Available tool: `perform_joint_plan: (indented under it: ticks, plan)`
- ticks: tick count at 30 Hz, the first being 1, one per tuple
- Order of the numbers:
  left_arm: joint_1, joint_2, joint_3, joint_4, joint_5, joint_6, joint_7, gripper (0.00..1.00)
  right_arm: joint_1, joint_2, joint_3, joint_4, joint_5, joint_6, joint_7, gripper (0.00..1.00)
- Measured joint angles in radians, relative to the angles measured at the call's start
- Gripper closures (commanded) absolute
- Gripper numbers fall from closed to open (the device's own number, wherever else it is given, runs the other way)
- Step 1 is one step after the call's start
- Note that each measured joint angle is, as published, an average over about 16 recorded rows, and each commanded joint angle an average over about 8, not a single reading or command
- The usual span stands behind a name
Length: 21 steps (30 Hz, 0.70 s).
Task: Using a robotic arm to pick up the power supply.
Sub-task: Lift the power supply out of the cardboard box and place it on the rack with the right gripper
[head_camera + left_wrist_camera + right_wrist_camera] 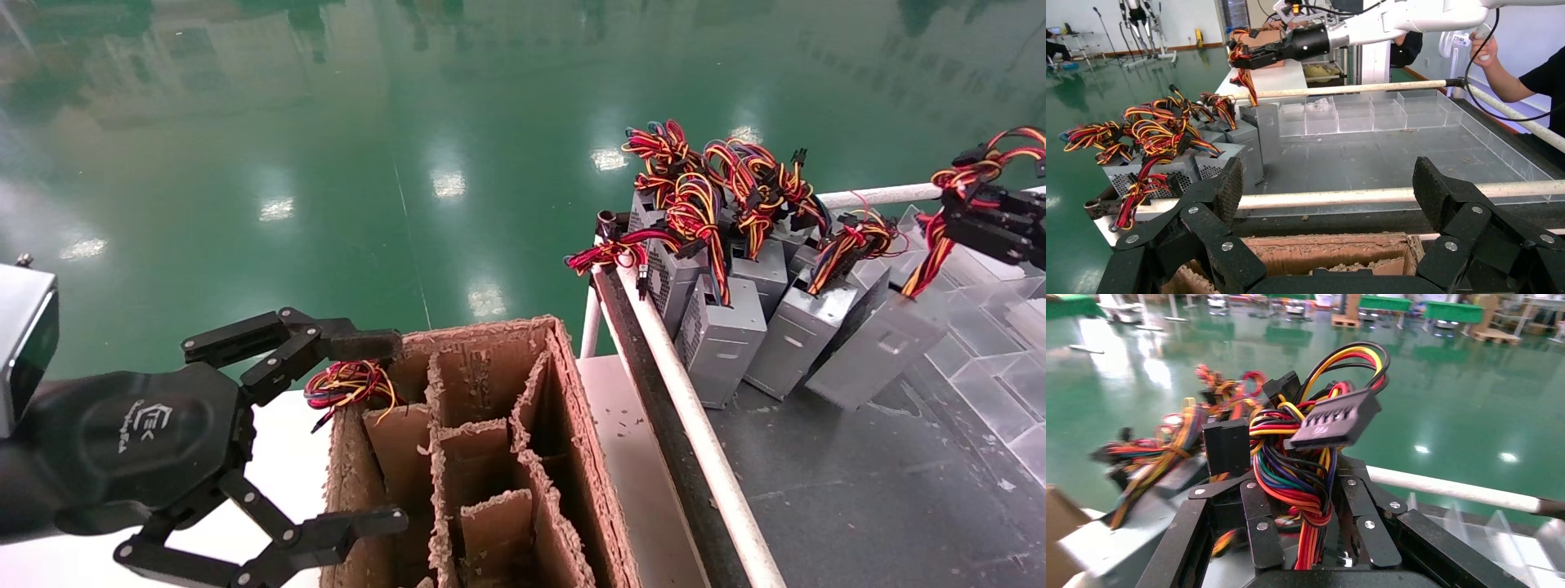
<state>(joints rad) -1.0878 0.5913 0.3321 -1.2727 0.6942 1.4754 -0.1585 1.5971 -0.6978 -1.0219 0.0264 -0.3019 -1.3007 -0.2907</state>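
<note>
The robotic arm (pixel 1413 17), white and glossy, reaches in over the grey tray (pixel 858 490). Its right gripper (pixel 958 214) (pixel 1243 58) (pixel 1300 496) is shut on the red, yellow and orange wire bundle (pixel 1291 471) of a grey power supply (pixel 887 339) (pixel 1265 131). That box hangs tilted below the bundle at the row's end; whether it touches the tray floor cannot be told. My left gripper (pixel 384 433) (pixel 1329 187) stands open and empty over the cardboard box.
Several more power supplies (pixel 735 327) lean in a row against a white pipe rail (pixel 695 425). A divided cardboard box (pixel 490 441) holds a wire bundle (pixel 351 384) in its far corner. Clear dividers (pixel 989 351) line the tray. A person's hand (pixel 1483 49) grips a white handheld device.
</note>
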Motion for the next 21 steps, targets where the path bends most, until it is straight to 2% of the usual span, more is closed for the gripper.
perform_joint_plan:
  ticks: [7, 17, 18, 19, 21]
  plan:
    - [0.000, 0.000, 0.000, 0.000, 0.000, 0.000, 0.000, 0.00, 0.039, -0.035, -0.021, -0.012, -0.030, 0.063, 0.004, 1.00]
    - [0.000, 0.000, 0.000, 0.000, 0.000, 0.000, 0.000, 0.00, 0.060, -0.061, -0.040, -0.016, -0.058, 0.085, 0.021, 1.00]
    - [0.000, 0.000, 0.000, 0.000, 0.000, 0.000, 0.000, 0.00, 0.060, -0.063, -0.041, -0.016, -0.059, 0.085, 0.023, 0.98]
    - [0.000, 0.000, 0.000, 0.000, 0.000, 0.000, 0.000, 0.00, 0.060, -0.065, -0.042, -0.017, -0.061, 0.085, 0.025, 0.89]
    - [0.000, 0.000, 0.000, 0.000, 0.000, 0.000, 0.000, 0.00, 0.058, -0.069, -0.044, -0.018, -0.064, 0.085, 0.029, 0.64]
